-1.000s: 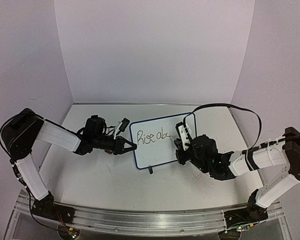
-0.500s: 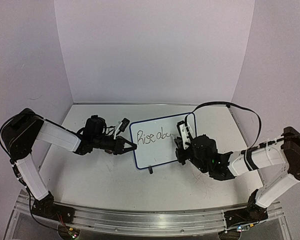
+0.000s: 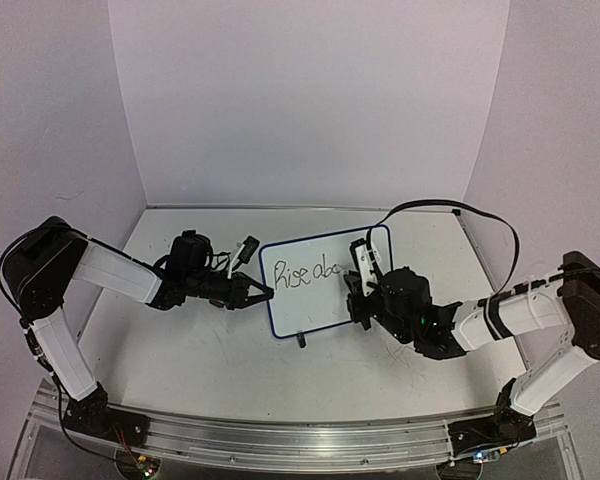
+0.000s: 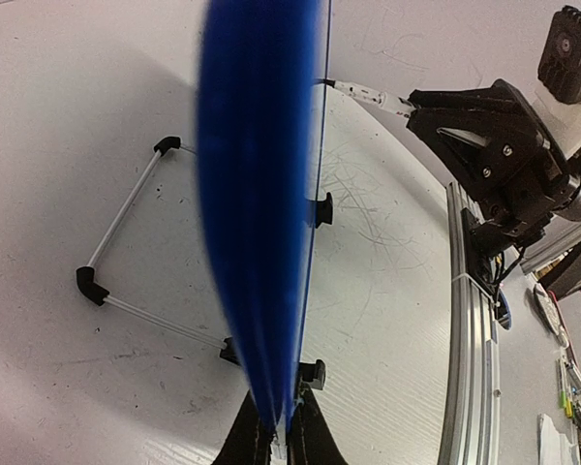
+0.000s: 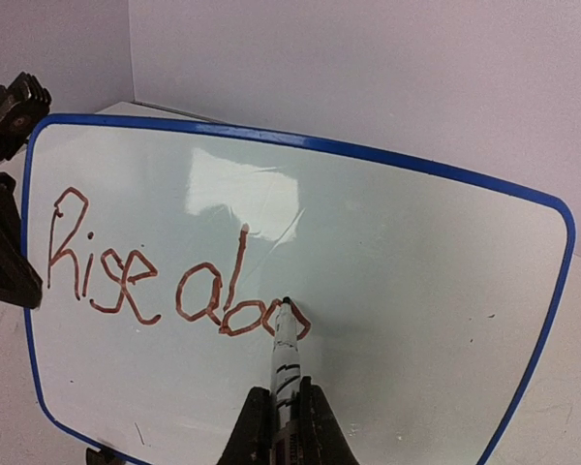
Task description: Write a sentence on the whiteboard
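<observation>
Whiteboard stands mid-table, between the two arms, long axis running left-right and slightly skewed in the top view, written face toward the arm bases. From the left wrist I see it edge-on, with the wire stand behind it and a black clip foot on the face side. Left gripper is clamped on the board's left rim, fingertips pinching the blue edge. Right gripper is closed on a marker; the marker's long axis runs from the claw straight at the board face, tip touching it. The sentence runs along the board's long axis on one row and reads "Rise abo", with the "o" right at the tip. The board's right half and lower part are bare.
</observation>
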